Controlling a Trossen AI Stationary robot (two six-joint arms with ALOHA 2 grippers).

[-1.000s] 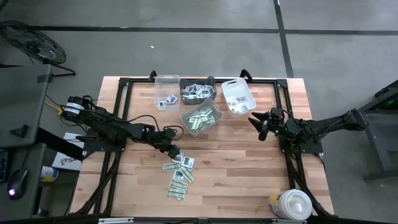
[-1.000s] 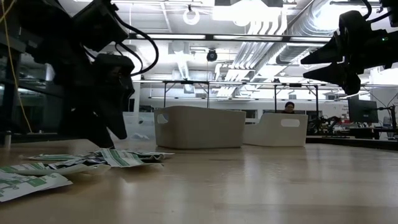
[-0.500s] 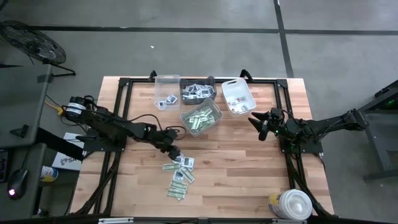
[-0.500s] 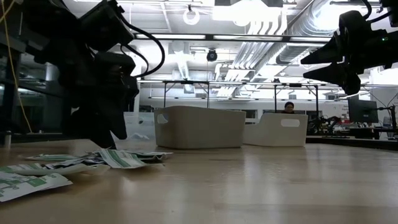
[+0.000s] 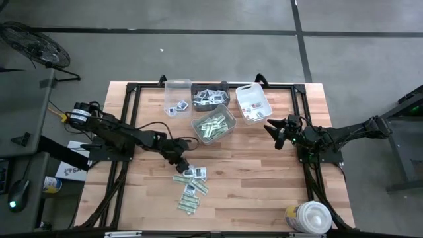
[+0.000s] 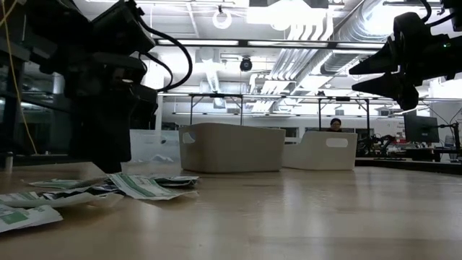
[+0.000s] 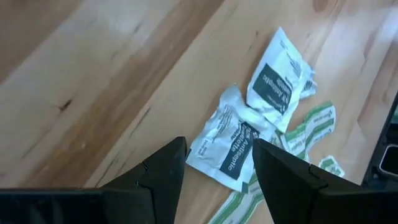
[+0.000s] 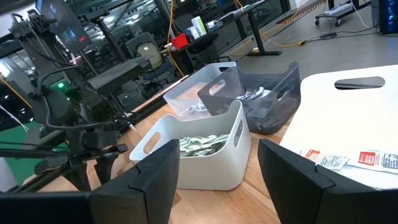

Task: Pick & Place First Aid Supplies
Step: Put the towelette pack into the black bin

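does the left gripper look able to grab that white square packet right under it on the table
Probably yes. The left gripper hangs open just above the white square packet, which lies flat at the edge of the loose packet pile. Nothing stands between them, though a second white packet overlaps its far edge.

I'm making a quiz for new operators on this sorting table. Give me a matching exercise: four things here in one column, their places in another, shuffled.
Things:
1. left gripper
2. right gripper
3. round white tub
4. green-and-white strips in a white bin

Places:
A. near table corner, on the right arm's side
B. just over the loose packets
C. table middle, in front of the three far bins
D. raised beside the white bin with few packets

Pairs: 1-B, 2-D, 3-A, 4-C
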